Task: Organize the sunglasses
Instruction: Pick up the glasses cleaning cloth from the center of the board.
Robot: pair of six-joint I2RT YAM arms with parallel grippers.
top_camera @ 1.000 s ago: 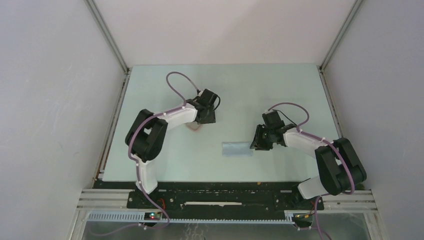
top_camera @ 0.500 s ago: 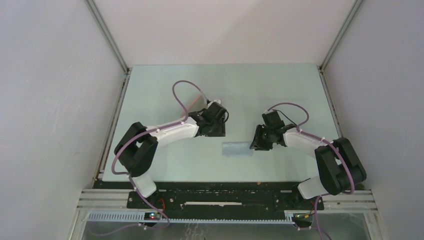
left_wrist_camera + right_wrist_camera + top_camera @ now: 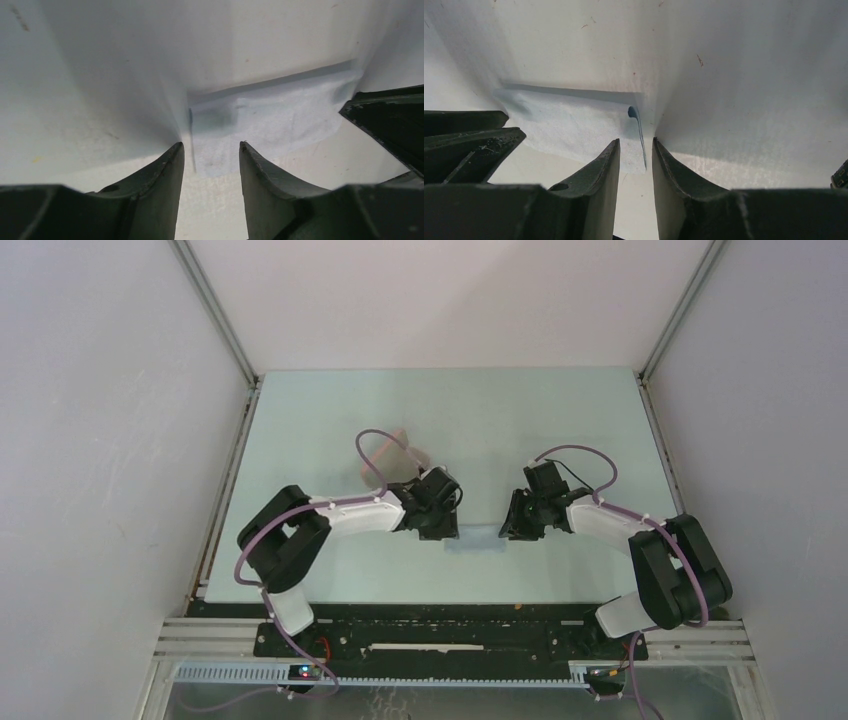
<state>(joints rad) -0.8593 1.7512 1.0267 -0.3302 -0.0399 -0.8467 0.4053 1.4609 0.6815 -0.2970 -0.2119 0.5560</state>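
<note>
Now I am holding my left hand (image 3: 210, 150) low over the bench (image 3: 330, 410), its two fingers standing apart with nothing gripped between them. They are straddling the left end of the grey-blue cloth (image 3: 280, 115), which is lying on the bench. The cloth's short edge is running down into the gap between the fingers. My right hand (image 3: 636, 145) is sitting at the other end. Its fingers are parted by a narrower gap, holding nothing, and the cloth's right edge is lying just in front of that gap, with a small dark curl at its far corner. The two hands are facing each other across the cloth, each showing as a dark shape at the side of the other's wrist view. Farther up the bench, behind my left arm and apart from the cloth, the pink case (image 3: 395, 440) is lying partly hidden from above. I am not making out the sunglasses in any view, so I cannot tell where they are.
</note>
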